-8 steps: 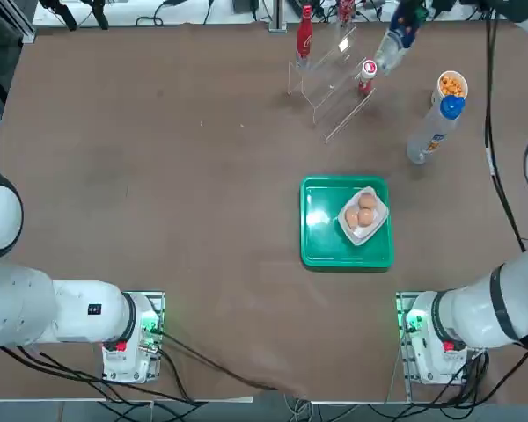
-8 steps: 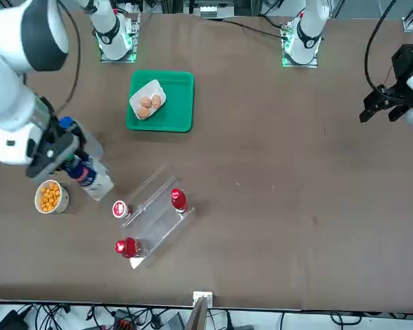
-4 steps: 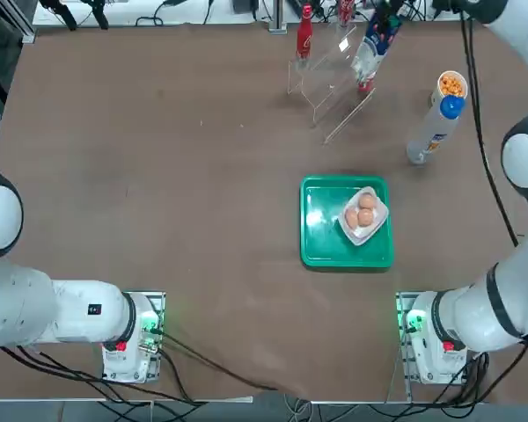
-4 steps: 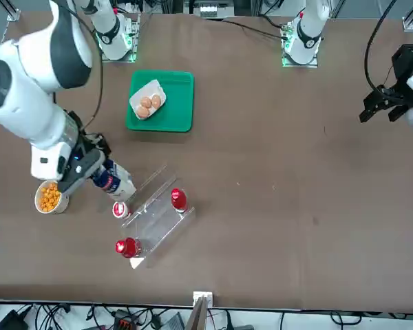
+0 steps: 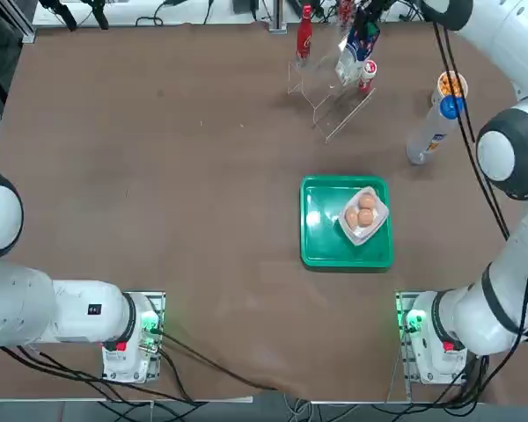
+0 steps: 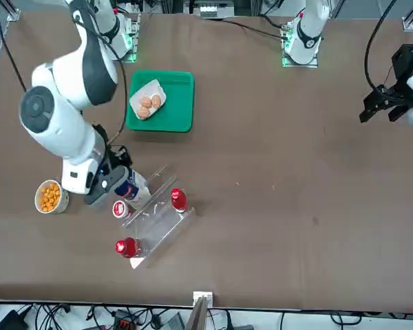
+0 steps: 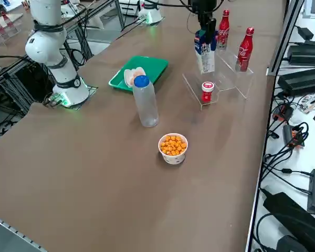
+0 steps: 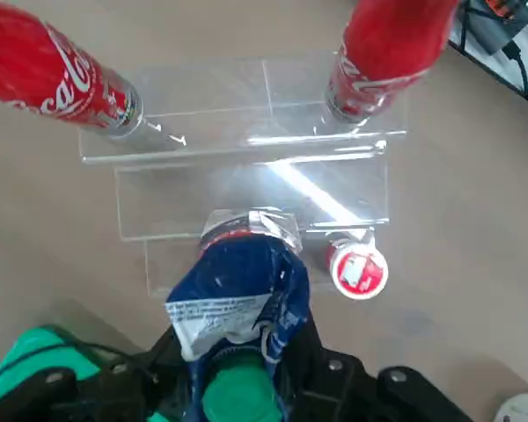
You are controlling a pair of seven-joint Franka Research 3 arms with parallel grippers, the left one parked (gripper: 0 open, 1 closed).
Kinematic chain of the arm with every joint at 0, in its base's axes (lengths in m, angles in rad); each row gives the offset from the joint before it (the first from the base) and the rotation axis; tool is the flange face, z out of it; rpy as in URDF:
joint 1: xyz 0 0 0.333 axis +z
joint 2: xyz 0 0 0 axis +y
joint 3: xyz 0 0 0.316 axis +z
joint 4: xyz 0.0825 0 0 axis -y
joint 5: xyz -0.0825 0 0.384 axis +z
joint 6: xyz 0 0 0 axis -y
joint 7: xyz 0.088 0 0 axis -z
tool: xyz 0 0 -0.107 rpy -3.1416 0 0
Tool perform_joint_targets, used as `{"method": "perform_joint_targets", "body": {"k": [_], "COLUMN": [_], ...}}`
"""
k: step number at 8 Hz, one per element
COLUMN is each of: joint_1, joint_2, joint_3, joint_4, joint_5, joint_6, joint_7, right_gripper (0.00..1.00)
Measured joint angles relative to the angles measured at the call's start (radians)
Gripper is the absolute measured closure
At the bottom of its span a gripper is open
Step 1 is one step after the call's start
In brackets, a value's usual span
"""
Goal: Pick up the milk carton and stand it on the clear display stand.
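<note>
Right gripper jaws gripping boxy milk carton (glossy), seemingly above clear display stand

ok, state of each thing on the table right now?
right tool: shut on the milk carton, over the stand
milk carton: held, above the clear display stand, not set down
clear display stand: carries two red cola bottles and a small red can
tall bottle: upright, blue cap on
snack cup: upright, filled
green tray: holds a dish of eggs
</note>
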Motion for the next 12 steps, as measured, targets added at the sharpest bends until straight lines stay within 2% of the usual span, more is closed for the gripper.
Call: {"method": "perform_joint_targets", "body": {"k": [4,10,12], "joint_1": [0.014,0.030,0.033], "joint_2": [0.069,0.118,0.121], "joint_3": [-0.005,-0.008,-0.008], "joint_4": [0.074,0.083,0.087], "joint_5": [-0.011,-0.048,-0.056], "joint_6": [0.012,0.074,0.087], "joint_7": [0.006,0.006,0.006], "right_gripper": [0.55,0.55,0.50]}}
